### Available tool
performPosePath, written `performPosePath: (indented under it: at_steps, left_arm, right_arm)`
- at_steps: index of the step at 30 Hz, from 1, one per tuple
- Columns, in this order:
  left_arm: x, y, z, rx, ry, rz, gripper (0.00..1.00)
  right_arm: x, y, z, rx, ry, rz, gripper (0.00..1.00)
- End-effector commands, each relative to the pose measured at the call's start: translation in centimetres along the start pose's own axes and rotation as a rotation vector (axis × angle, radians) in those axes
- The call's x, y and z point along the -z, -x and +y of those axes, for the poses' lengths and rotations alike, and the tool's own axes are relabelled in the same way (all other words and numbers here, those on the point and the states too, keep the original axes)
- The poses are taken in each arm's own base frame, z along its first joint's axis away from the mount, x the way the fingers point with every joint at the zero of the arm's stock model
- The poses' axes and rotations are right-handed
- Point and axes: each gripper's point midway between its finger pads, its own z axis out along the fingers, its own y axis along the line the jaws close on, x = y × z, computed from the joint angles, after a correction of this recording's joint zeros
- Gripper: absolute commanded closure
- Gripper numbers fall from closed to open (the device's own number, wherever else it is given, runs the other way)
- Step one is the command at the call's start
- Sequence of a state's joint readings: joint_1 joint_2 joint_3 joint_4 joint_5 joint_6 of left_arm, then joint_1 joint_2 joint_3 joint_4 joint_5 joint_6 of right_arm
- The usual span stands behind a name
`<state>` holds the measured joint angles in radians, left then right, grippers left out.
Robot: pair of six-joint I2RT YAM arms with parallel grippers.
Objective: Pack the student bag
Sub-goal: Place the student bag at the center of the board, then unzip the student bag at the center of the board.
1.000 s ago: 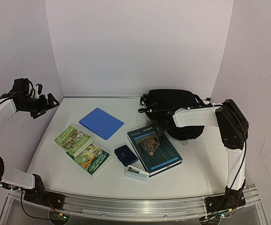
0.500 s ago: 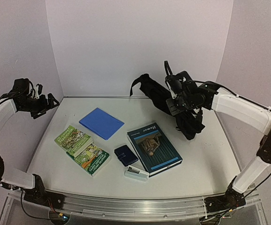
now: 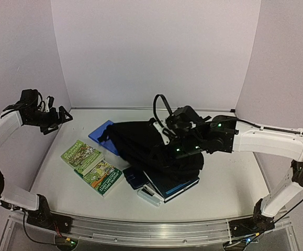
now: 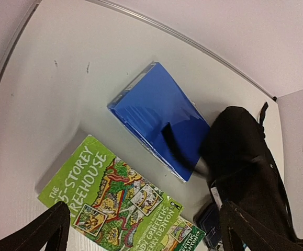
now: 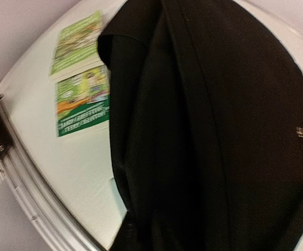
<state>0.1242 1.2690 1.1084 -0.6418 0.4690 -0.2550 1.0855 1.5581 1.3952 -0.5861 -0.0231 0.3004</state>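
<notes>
The student bag [image 3: 141, 149], a large black backpack, is draped over the middle of the table with a strap loop [image 3: 159, 102] sticking up. It fills the right wrist view [image 5: 209, 130] and shows at the right of the left wrist view [image 4: 245, 167]. My right gripper [image 3: 167, 130] is against the bag's top, and black fabric hides its fingers. My left gripper [image 3: 54, 117] hangs open and empty above the far left of the table, apart from everything. Its fingertips [image 4: 46, 235] frame the green book below.
Two green paperbacks [image 3: 83, 155] [image 3: 103, 177] lie at front left. The bag partly covers a blue notebook [image 3: 100, 130], a navy pouch [image 3: 134, 178] and a dark book [image 3: 175, 185]. A small white item [image 3: 150, 196] lies beside the book. A metal rail [image 5: 31, 204] runs along the front edge.
The right arm lifted the bag from the back right and swung it left to the table's middle, over the dark book and notebook. The left arm barely shifted.
</notes>
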Motion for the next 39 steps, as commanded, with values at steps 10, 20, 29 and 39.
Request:
performPosePath:
  at_steps: [10, 20, 29, 39]
  left_arm:
    - [-6.6, -10.7, -13.5, 0.148, -0.285, 0.186, 0.0]
    - [-11.4, -16.8, -14.2, 0.215, -0.206, 0.318, 0.0]
    - [-14.1, -20.7, -12.3, 0.225, -0.084, 0.38, 0.05]
    - [-17.0, -22.9, -13.5, 0.221, -0.104, 0.417, 0.84]
  right_arm:
    - [0.6, 7.0, -9.1, -0.31, -0.111, -0.304, 0.02]
    - [-4.8, -2.9, -23.1, -0.577, -0.042, -0.126, 0.02]
    - [-7.6, -5.9, -22.1, -0.617, 0.076, -0.073, 0.16]
    - [-6.6, -4.6, -21.4, -0.619, 0.118, -0.119, 0.97]
